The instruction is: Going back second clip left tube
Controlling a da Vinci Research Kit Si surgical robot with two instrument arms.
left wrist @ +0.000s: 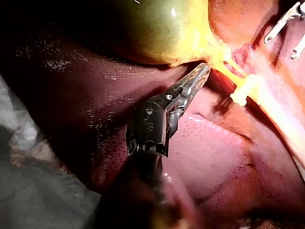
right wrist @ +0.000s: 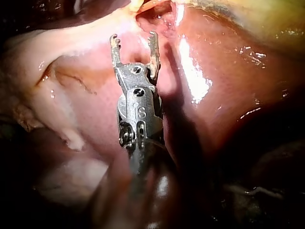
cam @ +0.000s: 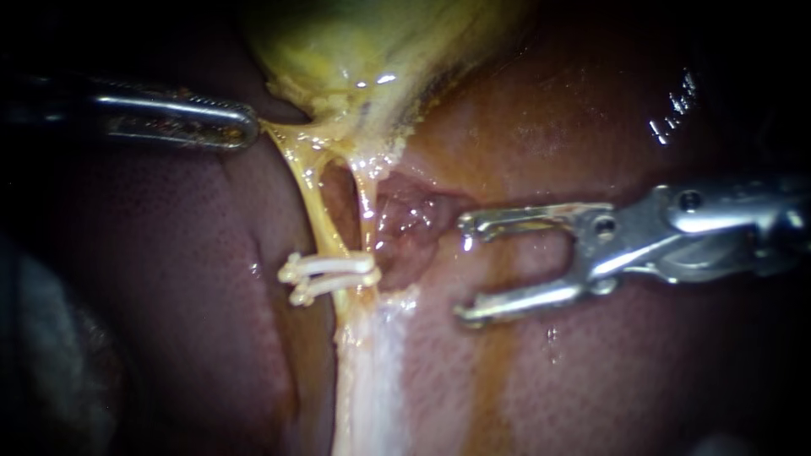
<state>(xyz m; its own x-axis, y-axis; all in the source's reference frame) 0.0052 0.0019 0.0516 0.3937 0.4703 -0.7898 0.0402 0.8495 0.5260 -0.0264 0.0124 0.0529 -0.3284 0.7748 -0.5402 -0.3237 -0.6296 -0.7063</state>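
Note:
Two white clips (cam: 329, 276) sit side by side across the yellow left tube (cam: 314, 207), low on it; the right tube (cam: 367, 203) runs just beside it. My right instrument (cam: 462, 270) lies to the right of the clips over the liver, jaws wide open with nothing between them; the right wrist view shows the same gap (right wrist: 134, 42). My left instrument (cam: 247, 127) is at the upper left, jaws shut on the edge of the yellow-green gallbladder (cam: 380, 42), and the tissue is stretched toward it. In the left wrist view its jaws (left wrist: 202, 71) meet the gallbladder (left wrist: 152, 28) near a clip (left wrist: 243, 90).
The dark red liver (cam: 591, 380) surrounds the tubes. A raw pink hollow (cam: 405, 228) lies between the right tube and my right instrument's upper jaw. Pale tissue (cam: 372, 371) runs down below the clips. Grey drape (left wrist: 28, 191) shows beside the left shaft.

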